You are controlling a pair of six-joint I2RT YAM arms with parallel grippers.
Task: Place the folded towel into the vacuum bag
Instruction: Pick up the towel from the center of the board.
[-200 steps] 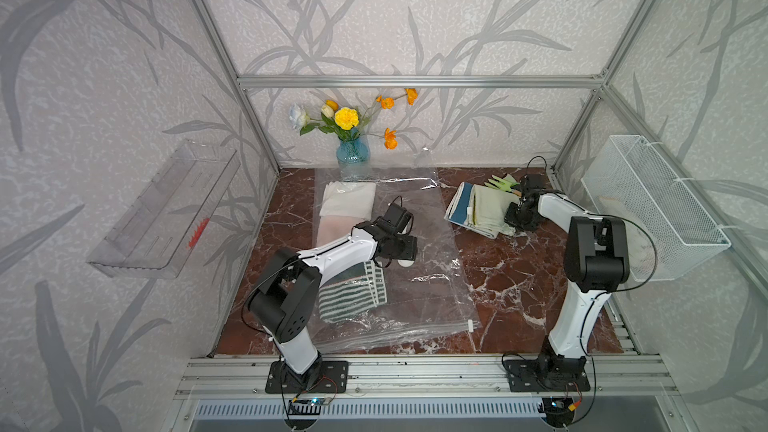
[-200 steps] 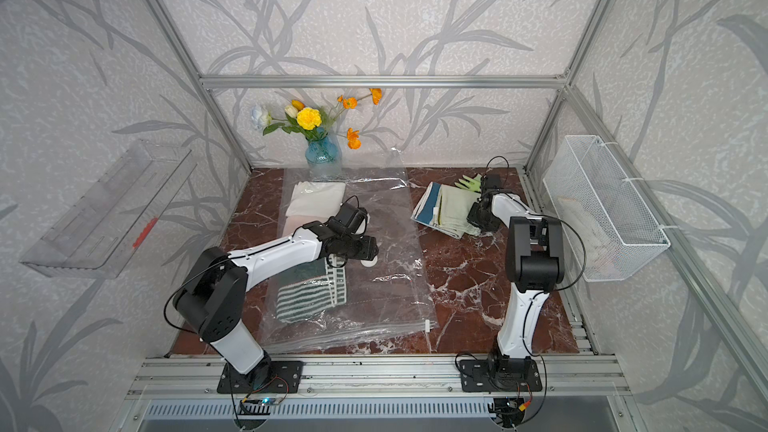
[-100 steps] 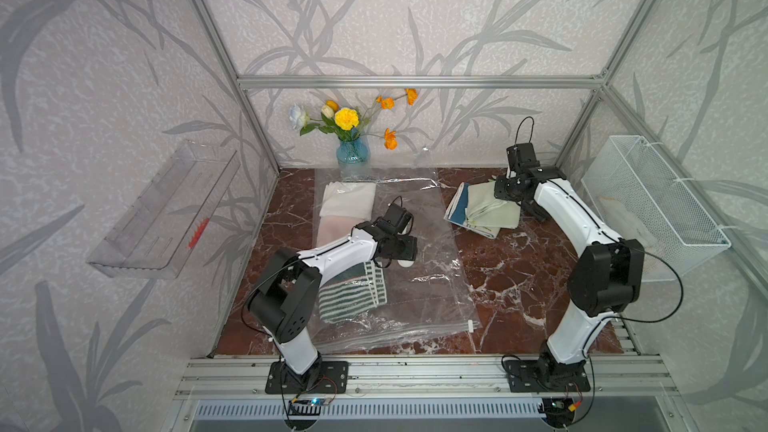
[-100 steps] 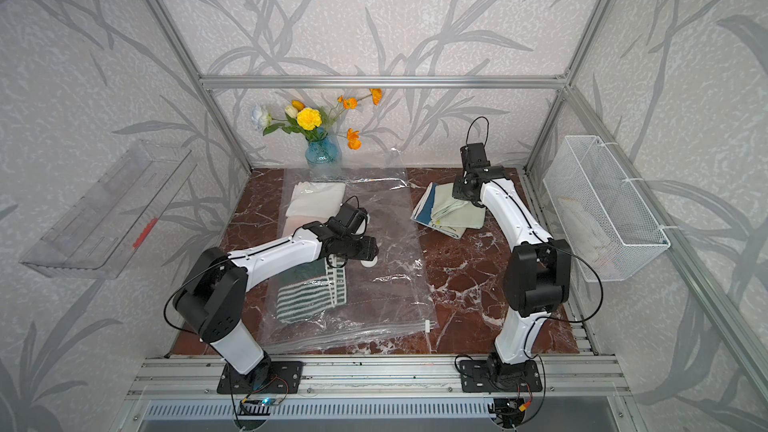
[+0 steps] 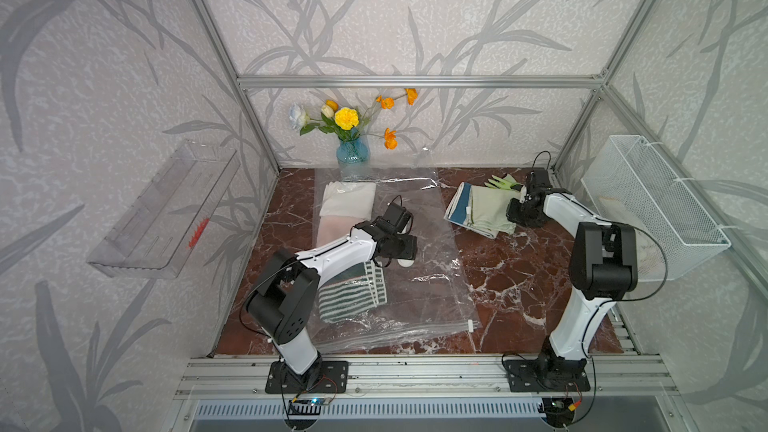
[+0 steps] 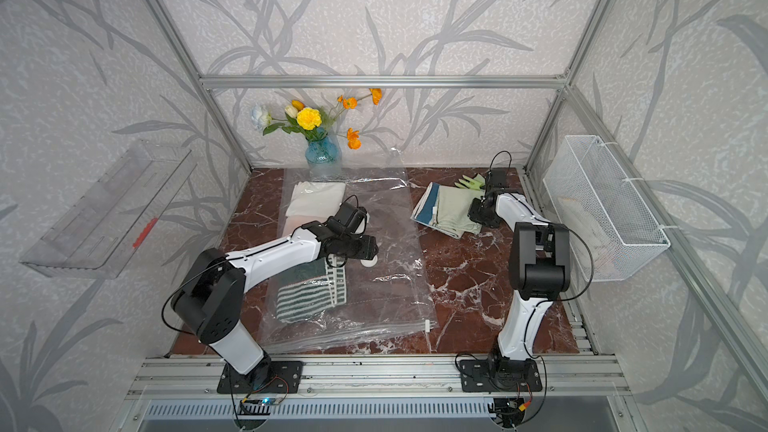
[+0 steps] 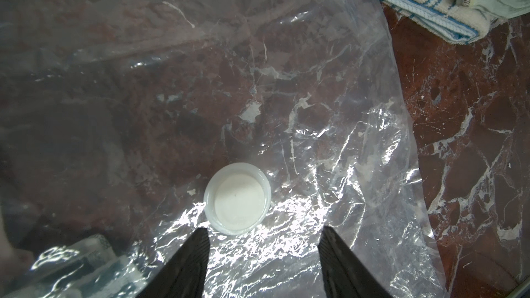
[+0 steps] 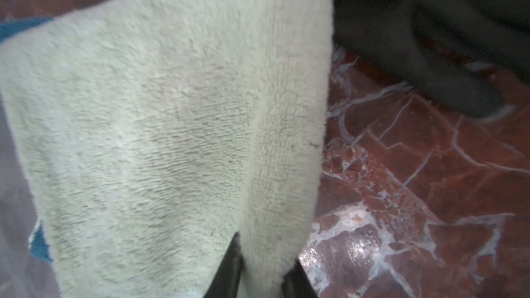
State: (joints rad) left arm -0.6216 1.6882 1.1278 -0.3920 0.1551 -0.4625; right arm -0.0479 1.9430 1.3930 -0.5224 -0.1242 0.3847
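The vacuum bag [image 5: 419, 284] [image 6: 382, 292] lies flat on the marble, clear and crinkly, with a white and a green-striped towel [image 5: 353, 292] inside. My left gripper [image 5: 409, 253] [image 7: 263, 236] hangs open just above the plastic, its tips beside the round white valve cap [image 7: 237, 198] and holding nothing. The folded towel [image 5: 486, 207] [image 6: 451, 207] [image 8: 157, 110], pale green, tops a small stack right of the bag. My right gripper [image 5: 513, 214] [image 8: 263, 253] is at its right edge. The towel's folded edge fills the narrow gap between its fingers.
A blue-striped towel [image 5: 459, 205] lies under the pale green one. A green glove [image 5: 500, 180] sits behind the stack. A blue vase [image 5: 352, 147] of flowers stands at the back wall. A wire basket [image 5: 652, 201] hangs on the right wall and a clear shelf [image 5: 166, 209] on the left.
Half a second ago the right arm was raised behind the stack; now it is back down at the towel's right edge, jaws wider. The left arm has not moved.
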